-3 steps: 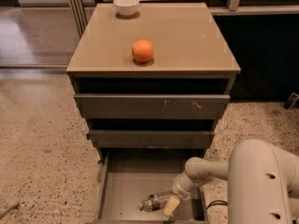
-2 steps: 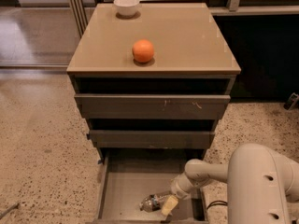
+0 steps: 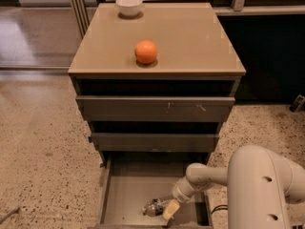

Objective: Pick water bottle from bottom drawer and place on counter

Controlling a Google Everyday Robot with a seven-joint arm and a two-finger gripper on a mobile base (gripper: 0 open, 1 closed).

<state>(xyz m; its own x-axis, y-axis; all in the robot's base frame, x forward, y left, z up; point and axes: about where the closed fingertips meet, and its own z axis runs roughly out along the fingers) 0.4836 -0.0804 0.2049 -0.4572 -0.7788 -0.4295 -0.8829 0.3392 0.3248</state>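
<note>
The water bottle (image 3: 153, 207) lies on its side on the grey floor of the open bottom drawer (image 3: 125, 194), near its front edge. It is small, clear and crinkled. My gripper (image 3: 167, 210) reaches down into the drawer from the right and sits right at the bottle's right end, touching or almost touching it. My cream arm (image 3: 259, 185) fills the lower right corner. The tan counter (image 3: 190, 37) tops the cabinet above.
An orange (image 3: 146, 51) sits on the counter near its front middle. A white bowl (image 3: 129, 5) stands at the counter's back left. Two shallower grey drawers (image 3: 155, 109) above are slightly pulled out. Speckled floor surrounds the cabinet.
My arm and gripper have edged slightly left toward the bottle. The bottle has not visibly moved.
</note>
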